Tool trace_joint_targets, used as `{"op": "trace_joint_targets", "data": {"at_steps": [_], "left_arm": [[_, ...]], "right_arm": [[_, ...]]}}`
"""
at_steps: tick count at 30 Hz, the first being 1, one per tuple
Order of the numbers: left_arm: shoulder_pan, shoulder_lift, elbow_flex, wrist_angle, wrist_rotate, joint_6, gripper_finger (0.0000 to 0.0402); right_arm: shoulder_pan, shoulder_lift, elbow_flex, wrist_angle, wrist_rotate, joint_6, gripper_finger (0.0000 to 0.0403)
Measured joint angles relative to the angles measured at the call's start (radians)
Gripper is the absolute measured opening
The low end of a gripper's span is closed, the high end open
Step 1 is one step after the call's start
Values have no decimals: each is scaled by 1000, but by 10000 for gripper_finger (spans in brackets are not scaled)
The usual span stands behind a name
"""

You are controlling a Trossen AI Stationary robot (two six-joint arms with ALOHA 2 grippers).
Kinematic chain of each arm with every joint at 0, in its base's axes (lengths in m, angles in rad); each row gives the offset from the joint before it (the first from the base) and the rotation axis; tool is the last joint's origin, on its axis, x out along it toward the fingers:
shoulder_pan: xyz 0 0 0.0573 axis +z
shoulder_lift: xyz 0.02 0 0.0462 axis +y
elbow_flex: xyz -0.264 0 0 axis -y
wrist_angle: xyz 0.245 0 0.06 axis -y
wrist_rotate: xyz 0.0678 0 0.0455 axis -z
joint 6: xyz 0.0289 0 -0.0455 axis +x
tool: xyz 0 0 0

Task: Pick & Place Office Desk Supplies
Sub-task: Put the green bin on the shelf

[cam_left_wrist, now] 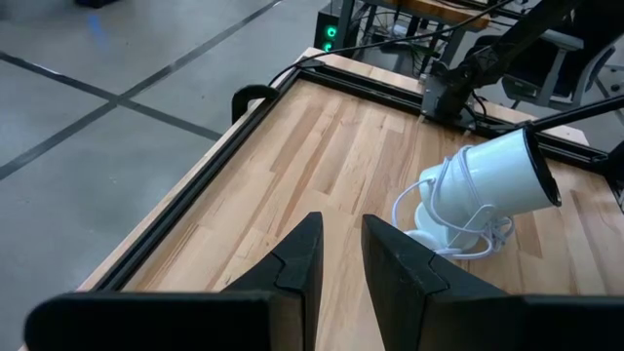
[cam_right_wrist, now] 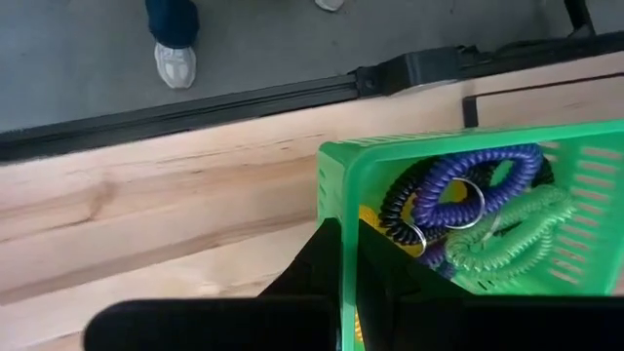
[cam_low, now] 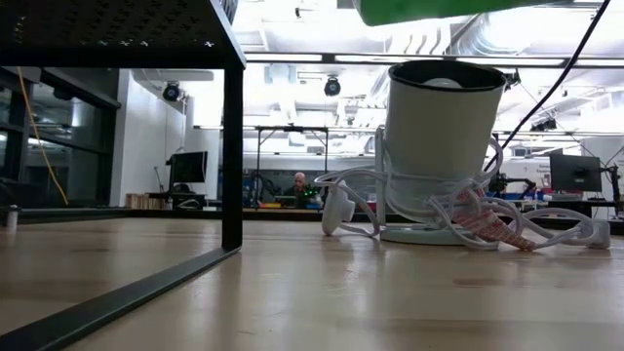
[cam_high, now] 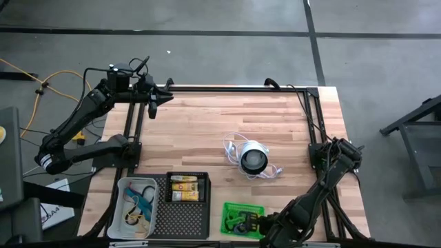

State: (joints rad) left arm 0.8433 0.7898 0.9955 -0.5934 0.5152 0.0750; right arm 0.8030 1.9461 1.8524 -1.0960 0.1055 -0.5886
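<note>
Right hand (cam_right_wrist: pixel 341 283): clenched on wall of green tray (cam_right_wrist: pixel 468 156), at worktop's (cam_high: pixel 207 131) 6 o'clock edge. In tray: purple loop (cam_right_wrist: pixel 468 185), green loop (cam_right_wrist: pixel 517 239), dark loop (cam_right_wrist: pixel 400 210).

Left hand (cam_left_wrist: pixel 339 268): slightly parted, grasping nothing, raised over 11 o'clock corner.

Yellow-and-white packs (cam_high: pixel 187 187): in black tray (cam_high: pixel 182 213), at 7 o'clock.

Clear tray (cam_high: pixel 125 186): mixed small items, at 8 o'clock.

White lamp (cam_high: pixel 252 158) with cord: near centre, toward 3 o'clock.
</note>
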Motion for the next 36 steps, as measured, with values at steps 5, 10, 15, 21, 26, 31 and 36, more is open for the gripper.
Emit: {"op": "trace_joint_targets", "data": {"at_steps": [5,10,15,21,26,31,36], "left_arm": [[0,0,0,0,0,0,69],[0,0,0,0,0,0,69],[0,0,0,0,0,0,69],[0,0,0,0,0,0,69],[0,0,0,0,0,0,69],[0,0,0,1,0,0,69],[0,0,0,4,0,0,69]], "right_arm": [[2,1,64,-21,32,-56,3],[-6,0,137,-45,21,-70,3],[-14,0,139,-32,18,-118,3],[-15,8,139,52,-15,-188,3],[-51,8,139,82,-37,-211,3],[-95,26,139,93,-54,-259,3],[-110,59,138,124,-57,-328,3]]}}
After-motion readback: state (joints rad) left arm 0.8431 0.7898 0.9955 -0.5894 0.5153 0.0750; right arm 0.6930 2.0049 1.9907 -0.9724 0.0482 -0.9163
